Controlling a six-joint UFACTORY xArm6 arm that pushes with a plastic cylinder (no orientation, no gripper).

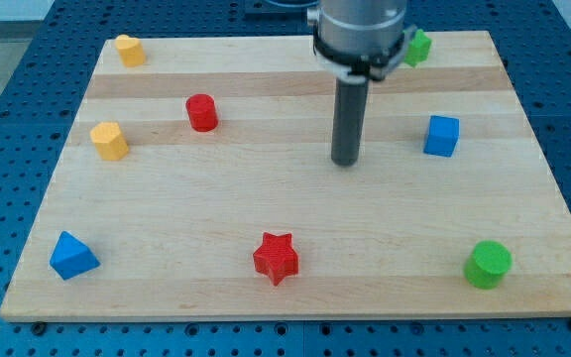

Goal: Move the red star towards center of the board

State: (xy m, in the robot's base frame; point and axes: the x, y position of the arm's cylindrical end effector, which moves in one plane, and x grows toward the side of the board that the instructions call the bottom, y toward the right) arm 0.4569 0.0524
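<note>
The red star (276, 258) lies on the wooden board (295, 208) near the view's bottom, a little left of the middle. My tip (345, 163) rests on the board above and to the right of the star, well apart from it. The dark rod rises from the tip to the arm's head at the view's top.
A red cylinder (201, 112) stands upper left. Yellow blocks sit at the top left (130, 50) and left (110, 141). A blue triangle (72, 256) lies bottom left, a blue cube (442, 136) right, a green cylinder (488, 265) bottom right, a green block (419, 46) top right.
</note>
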